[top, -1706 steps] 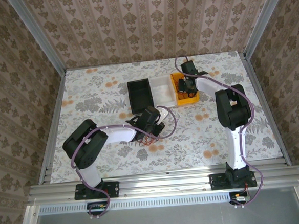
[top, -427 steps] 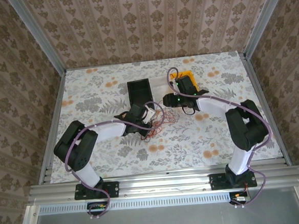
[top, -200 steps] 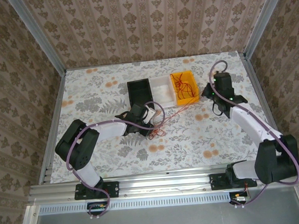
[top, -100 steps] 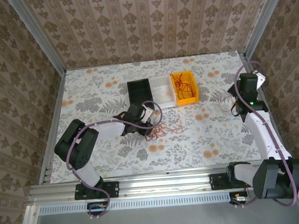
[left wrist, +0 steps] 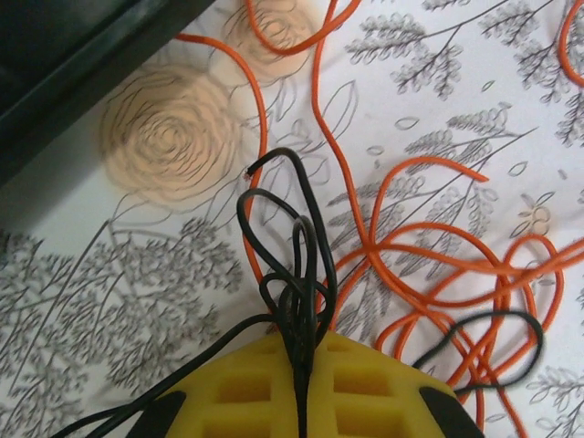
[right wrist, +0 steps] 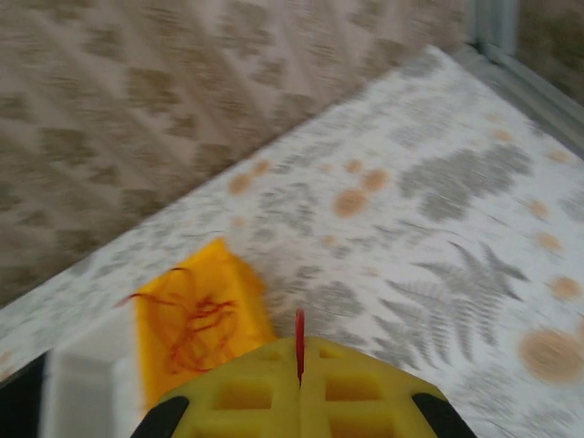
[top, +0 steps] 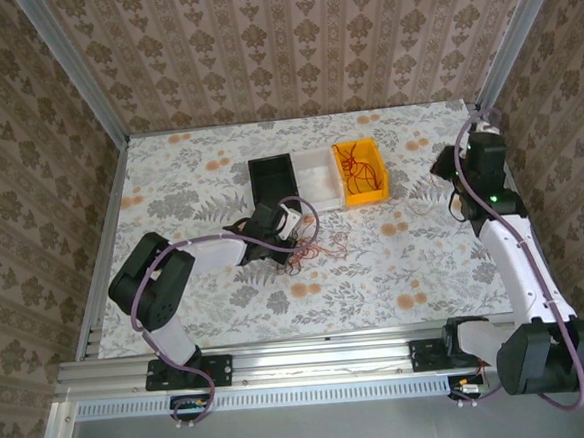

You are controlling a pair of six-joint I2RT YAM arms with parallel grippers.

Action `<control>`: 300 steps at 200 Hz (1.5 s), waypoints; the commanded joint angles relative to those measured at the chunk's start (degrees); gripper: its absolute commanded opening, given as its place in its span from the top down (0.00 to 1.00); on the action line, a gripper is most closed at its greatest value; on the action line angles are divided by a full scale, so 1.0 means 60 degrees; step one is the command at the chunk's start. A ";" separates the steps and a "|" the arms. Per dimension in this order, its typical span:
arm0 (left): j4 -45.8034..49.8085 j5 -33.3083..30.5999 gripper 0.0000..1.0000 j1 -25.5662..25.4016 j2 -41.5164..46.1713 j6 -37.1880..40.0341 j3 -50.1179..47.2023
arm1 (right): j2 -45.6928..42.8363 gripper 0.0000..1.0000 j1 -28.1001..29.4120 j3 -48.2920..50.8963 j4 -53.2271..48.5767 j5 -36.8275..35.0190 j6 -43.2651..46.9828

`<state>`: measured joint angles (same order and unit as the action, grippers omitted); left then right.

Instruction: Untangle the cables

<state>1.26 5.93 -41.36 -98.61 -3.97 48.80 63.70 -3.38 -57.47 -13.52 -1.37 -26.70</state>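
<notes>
Cables (top: 319, 249) lie mid-table as a loose scatter of thin orange-red loops with a few black strands among them, just right of the left gripper (left wrist: 301, 365). Its jaws are pressed together on a black wire (left wrist: 306, 319), which bunches into small loops just ahead of the pads.

These wires look light, limp and springy. They will likely curl back and hook one another, so a hard tug could tighten a crossing. A free end, or a single strand clear of the crossings, seems the best hold.

From above, the left arm hides the near-left part of the scatter, and the black wire's run under the pads is cut off.

Farther back stand a black bin (top: 272, 180), a white bin (top: 314, 172) and an orange bin (top: 380, 173) holding more red wire.

At the far right, the right gripper (right wrist: 299, 365) is raised, jaws closed with a short red strand (right wrist: 299, 333) apparently pinched between them. That view is blurred, so I cannot tell how far the strand trails.
</notes>
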 commanded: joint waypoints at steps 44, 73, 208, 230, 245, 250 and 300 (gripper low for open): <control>0.0219 -0.0651 1.00 -0.0283 -0.0645 -0.0704 0.0540 | 0.1214 0.94 0.1687 -0.2253 0.1012 0.0468 0.0745; 0.0203 -0.0668 1.00 -0.0342 -0.0717 -0.0882 0.0539 | 0.2580 0.94 0.1691 -0.2952 0.1350 0.0652 0.0662; 0.0481 -0.0843 1.00 -0.0372 -0.0777 -0.0832 0.0714 | 0.7313 0.92 0.2040 -0.4582 0.0592 0.0997 0.0216; 0.0493 -0.0828 1.00 -0.0370 -0.0777 -0.0822 0.0730 | 0.7783 0.92 0.2146 -0.4671 0.0226 0.0742 0.0289; 0.0508 -0.0852 1.00 -0.0371 -0.0777 -0.0819 0.0744 | 0.8142 0.91 0.2231 -0.4924 -0.0267 0.0468 0.0372; 0.0508 -0.0857 1.00 -0.0364 -0.0763 -0.0818 0.0744 | 0.8234 0.91 0.2251 -0.4998 -0.0393 0.0297 0.0398; 0.0553 -0.0879 1.00 -0.0370 -0.0682 -0.0907 0.0668 | 0.9099 0.90 0.2410 -0.5475 -0.0964 -0.0243 0.0622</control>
<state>2.31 1.65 -43.46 -101.65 -8.23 52.66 116.09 10.52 -87.59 -15.70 0.30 -24.14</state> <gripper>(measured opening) 0.050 0.098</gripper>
